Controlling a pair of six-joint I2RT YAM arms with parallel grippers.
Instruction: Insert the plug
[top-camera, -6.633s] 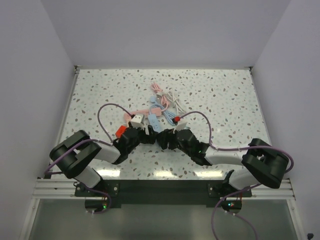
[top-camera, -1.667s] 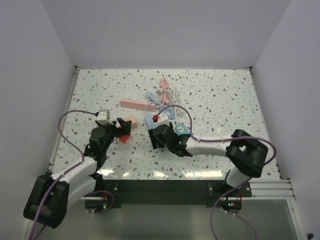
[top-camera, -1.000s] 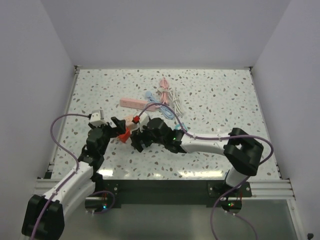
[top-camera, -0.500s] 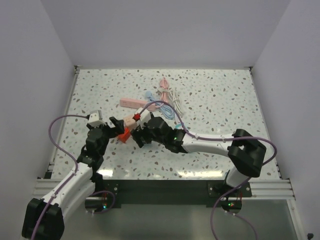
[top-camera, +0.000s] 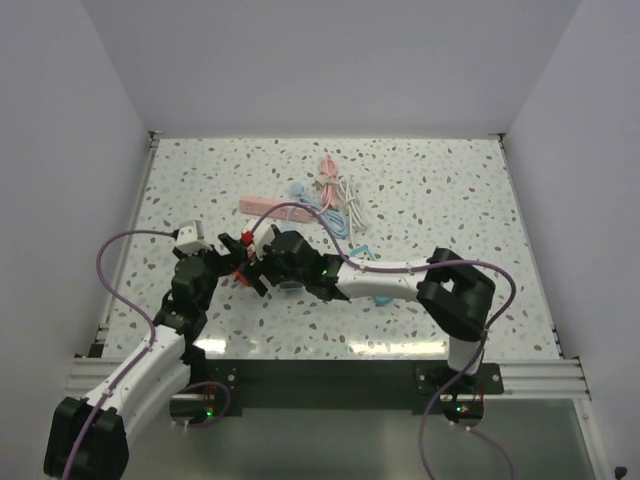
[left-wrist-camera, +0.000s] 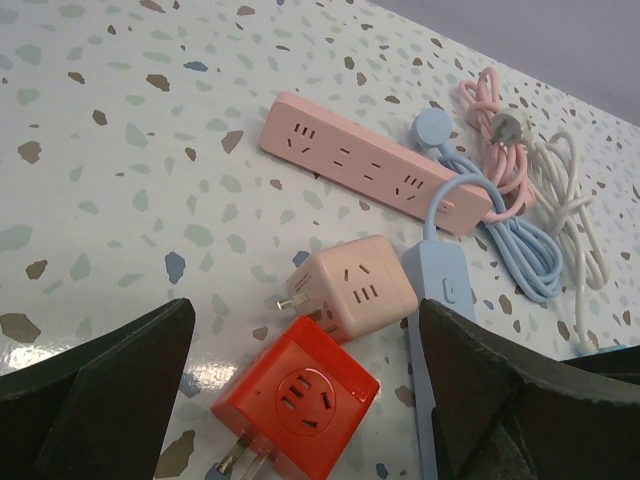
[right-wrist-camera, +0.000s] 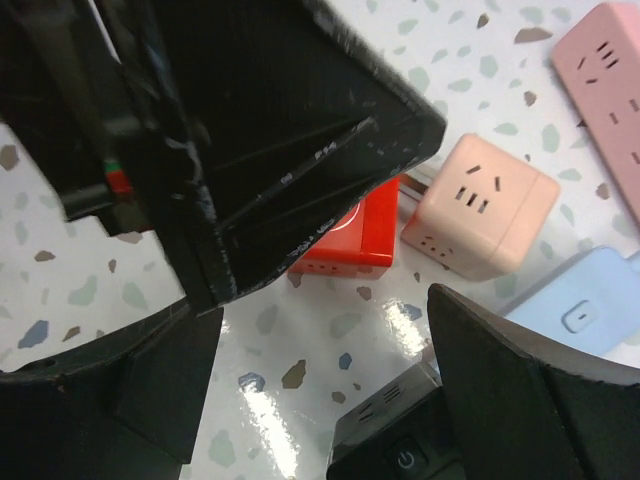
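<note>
A speckled surface (left-wrist-camera: 120, 150) carries a red cube plug (left-wrist-camera: 298, 398), its metal prongs pointing toward the left arm. It lies just beside a pink cube socket (left-wrist-camera: 355, 288). The left gripper (left-wrist-camera: 305, 330) hangs low before both cubes, fingers spread wide. The right gripper (right-wrist-camera: 325, 305) faces it closely across the red cube, fingers apart. A black block with a power button (right-wrist-camera: 395, 445) sits between them; they do not pinch it. Behind lie a pink power strip (left-wrist-camera: 380, 168), a blue power strip (left-wrist-camera: 435, 300) and coiled cables (left-wrist-camera: 530, 250).
</note>
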